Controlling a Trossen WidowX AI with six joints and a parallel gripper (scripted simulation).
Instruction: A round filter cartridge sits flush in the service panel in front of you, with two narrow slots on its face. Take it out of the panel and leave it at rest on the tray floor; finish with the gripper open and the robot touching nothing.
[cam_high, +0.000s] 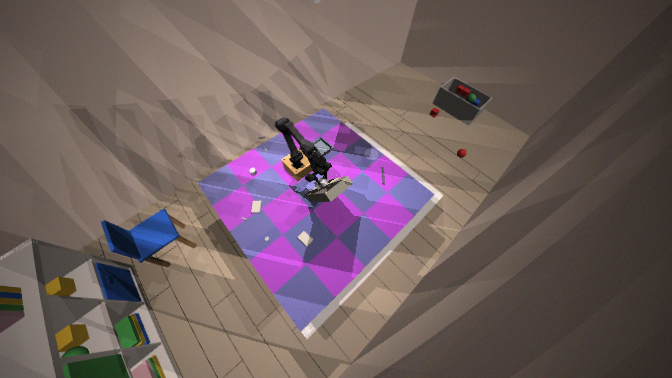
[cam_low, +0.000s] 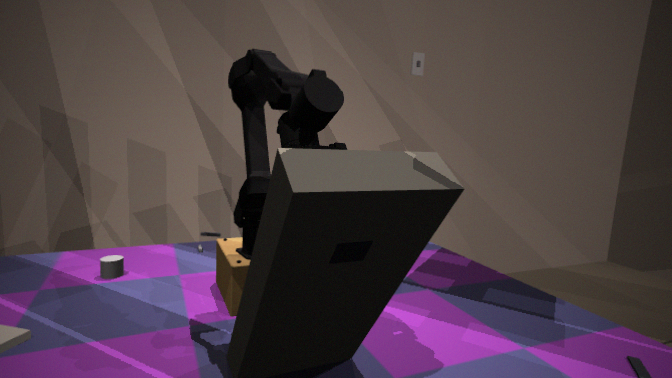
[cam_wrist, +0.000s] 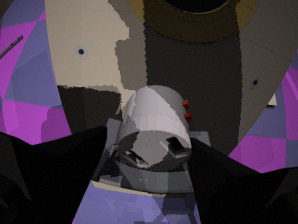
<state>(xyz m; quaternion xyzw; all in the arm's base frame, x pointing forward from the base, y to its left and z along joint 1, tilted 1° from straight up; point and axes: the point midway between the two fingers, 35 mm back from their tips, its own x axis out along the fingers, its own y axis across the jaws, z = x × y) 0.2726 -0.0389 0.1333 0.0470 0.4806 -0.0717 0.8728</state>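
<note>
The filter cartridge (cam_wrist: 155, 112), a light grey cylinder with two dark slots on its near end and small orange and red marks on its side, is out of the round socket (cam_wrist: 197, 4) of the service panel (cam_high: 334, 190) (cam_low: 320, 290) (cam_wrist: 95, 25). It lies on a grey ledge (cam_wrist: 167, 183) at the panel's lower end. My gripper (cam_wrist: 147, 139) is open, with its dark fingers on both sides of the cartridge; the right one is very close to it, and contact cannot be told. The panel hides the fingers in the exterior view. The grey tray (cam_high: 321, 146) stands beside the arm's base.
The tilted panel stands in front of the arm's yellow base (cam_high: 296, 165) (cam_low: 230, 280). A small cylinder (cam_high: 252, 171) (cam_low: 111, 267), pale flat blocks (cam_high: 256, 206) (cam_high: 305, 238) and a dark bar (cam_high: 383, 175) lie around on the chequered mat (cam_high: 340, 270).
</note>
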